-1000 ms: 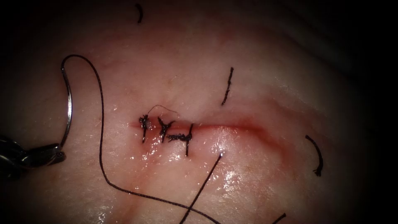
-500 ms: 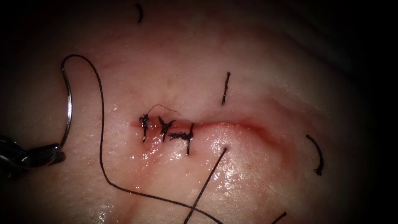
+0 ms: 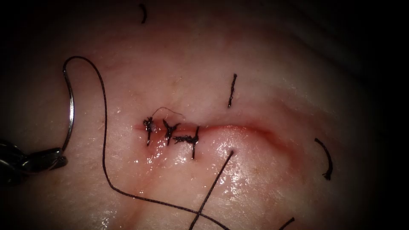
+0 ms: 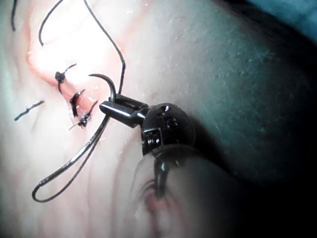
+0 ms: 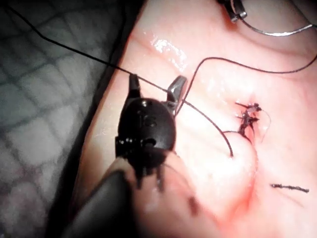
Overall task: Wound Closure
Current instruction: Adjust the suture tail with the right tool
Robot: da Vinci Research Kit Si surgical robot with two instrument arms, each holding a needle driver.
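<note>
From above, my left tool (image 3: 51, 159) pinches the needle (image 3: 70, 111) partway along its curve, free of the tissue (image 3: 264, 64), left of the cut (image 3: 238, 127). Up close on my left, that stiff, slick needle (image 4: 74, 161) looks best gripped mid-curve. On my right, my right tool (image 5: 154, 89) is spread around the limp thread (image 5: 208, 116), gripping nothing.

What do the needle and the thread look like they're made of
The needle, gripped by the left gripper, looks like polished steel: a thin silvery curve with glints. The thread looks like a dark braided fibre, matte and slightly fuzzy; which fibre is unclear.
</note>
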